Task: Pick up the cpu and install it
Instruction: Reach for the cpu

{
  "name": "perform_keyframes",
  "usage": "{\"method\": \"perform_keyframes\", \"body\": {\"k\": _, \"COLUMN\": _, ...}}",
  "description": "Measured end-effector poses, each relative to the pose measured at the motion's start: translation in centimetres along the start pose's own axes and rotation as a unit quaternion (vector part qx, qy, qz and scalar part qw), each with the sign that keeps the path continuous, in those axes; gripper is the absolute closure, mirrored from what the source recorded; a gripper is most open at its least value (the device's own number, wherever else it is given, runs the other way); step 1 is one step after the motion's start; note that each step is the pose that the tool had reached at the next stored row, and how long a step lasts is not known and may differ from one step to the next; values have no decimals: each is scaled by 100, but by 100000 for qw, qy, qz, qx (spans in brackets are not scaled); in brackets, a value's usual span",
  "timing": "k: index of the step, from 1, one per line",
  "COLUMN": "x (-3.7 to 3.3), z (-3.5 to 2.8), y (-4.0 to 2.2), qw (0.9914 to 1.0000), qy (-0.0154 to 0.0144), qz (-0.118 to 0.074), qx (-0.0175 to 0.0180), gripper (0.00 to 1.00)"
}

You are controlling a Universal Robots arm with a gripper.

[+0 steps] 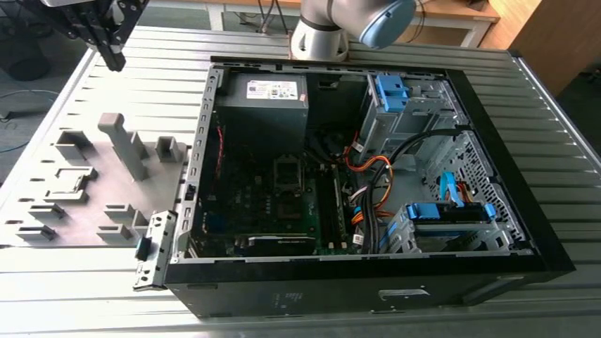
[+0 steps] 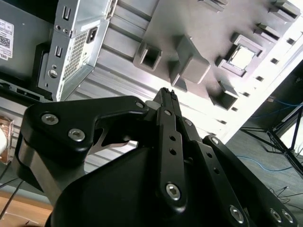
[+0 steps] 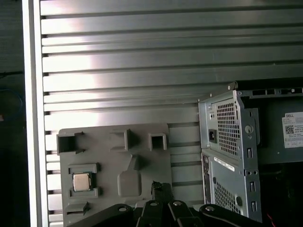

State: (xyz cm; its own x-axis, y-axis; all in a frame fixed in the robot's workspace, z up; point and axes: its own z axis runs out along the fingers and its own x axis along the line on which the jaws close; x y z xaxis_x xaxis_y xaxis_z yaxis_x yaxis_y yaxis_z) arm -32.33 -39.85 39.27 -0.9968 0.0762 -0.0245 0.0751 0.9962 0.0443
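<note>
The cpu [image 3: 81,182] is a small square chip with a silver-grey top, lying flat in a square holder on the grey fixture plate [image 3: 142,156]; the second wrist view shows the cpu [image 2: 242,56] too. My black gripper [image 1: 115,62] hangs high over the table's far corner at the exterior view's left, well above the plate and apart from the chip. Its fingers [image 2: 168,94] are pressed together with nothing between them. The open computer case [image 1: 202,176] lies beside the plate, its motherboard [image 1: 272,204] exposed.
The fixture plate [image 1: 38,211] carries several raised grey holders and a tall post [image 1: 122,144]. Inside the case are orange cables [image 1: 376,183], blue drive brackets [image 1: 446,211] and a power supply [image 1: 263,105]. The arm's base [image 1: 319,39] stands behind the case on the ribbed metal table [image 1: 564,169].
</note>
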Motion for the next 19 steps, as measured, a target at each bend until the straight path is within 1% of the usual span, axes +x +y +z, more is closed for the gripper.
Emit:
{"method": "perform_keyframes", "body": {"k": 6, "x": 124, "z": -3, "y": -9, "qw": 100000, "qy": -1, "qz": 2, "qx": -2, "gripper": 89}}
{"method": "perform_keyframes", "body": {"k": 13, "x": 248, "z": -6, "y": -19, "qw": 100000, "qy": -4, "qz": -1, "qx": -2, "gripper": 89}}
{"method": "perform_keyframes", "body": {"k": 15, "x": 269, "z": -6, "y": -20, "qw": 100000, "qy": -2, "qz": 2, "qx": -3, "gripper": 89}}
{"method": "perform_keyframes", "body": {"k": 19, "x": 278, "z": -6, "y": -21, "qw": 100000, "qy": -2, "qz": -3, "qx": -3, "gripper": 89}}
